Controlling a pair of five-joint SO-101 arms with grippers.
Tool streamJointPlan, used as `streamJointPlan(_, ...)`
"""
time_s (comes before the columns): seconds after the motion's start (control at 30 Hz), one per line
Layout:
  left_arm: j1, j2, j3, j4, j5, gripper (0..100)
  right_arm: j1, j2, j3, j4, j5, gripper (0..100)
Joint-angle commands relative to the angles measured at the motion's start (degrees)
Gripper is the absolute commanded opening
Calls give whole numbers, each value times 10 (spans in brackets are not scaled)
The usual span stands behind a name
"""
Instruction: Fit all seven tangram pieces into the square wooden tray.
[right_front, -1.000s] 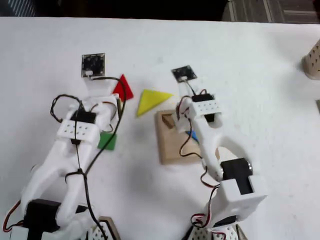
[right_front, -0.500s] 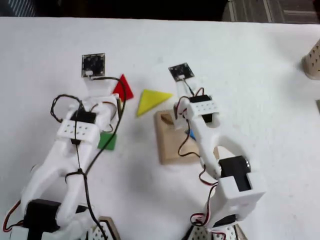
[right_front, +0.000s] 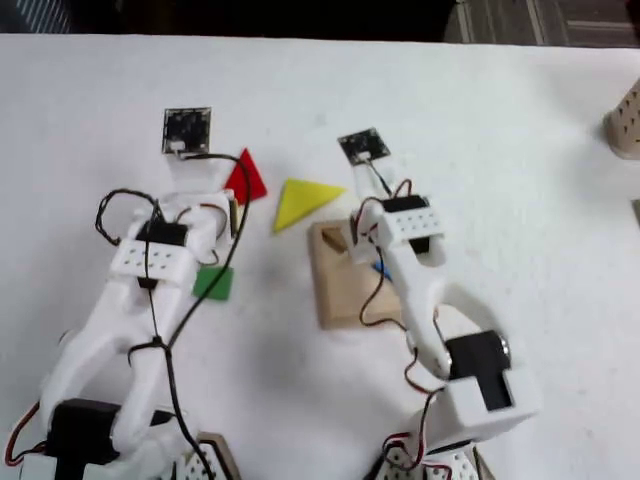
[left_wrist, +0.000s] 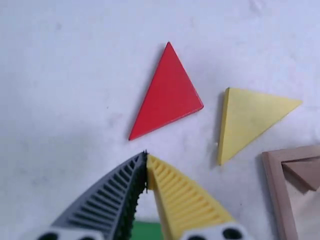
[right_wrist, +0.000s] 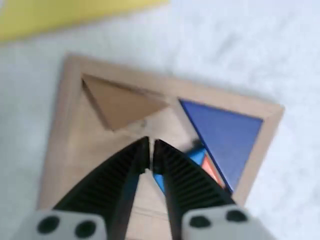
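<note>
Just ahead of my left gripper (left_wrist: 145, 159), whose jaws are pressed together on nothing, the red triangle (left_wrist: 167, 95) lies flat on the white table (left_wrist: 60, 75). Its nearest corner is close to my tips but apart from them, and its long edge runs away from me, a little oblique. The yellow triangle (left_wrist: 245, 120) lies between it and the square wooden tray (right_front: 335, 300). My right gripper (right_wrist: 150, 145), jaws also closed, hangs over the tray between the brown triangle (right_wrist: 122, 102) and the blue triangle (right_wrist: 225, 130). I judge the left arm nearer to the red piece; its jaws must spread first.
</note>
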Motion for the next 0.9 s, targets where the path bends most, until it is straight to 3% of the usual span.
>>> streamJointPlan(0.0, -7, -37, -7, 75, -14, 57, 7, -70, 35, -28, 6, 19)
streamJointPlan(0.2, -35, -119, 48, 221, -108, 260, 7, -116, 77, -44, 7, 19)
streamJointPlan(0.4, -57, -182, 128, 178, -164, 283, 7, -117, 77, -44, 7, 19)
streamJointPlan(0.53, -58, -113, 100, 173, -177, 283, 7, -117, 78, -43, 7, 19)
streamJointPlan(0.87, -59, 187, -102, 173, -173, 278, 25, -118, 79, -42, 4, 19)
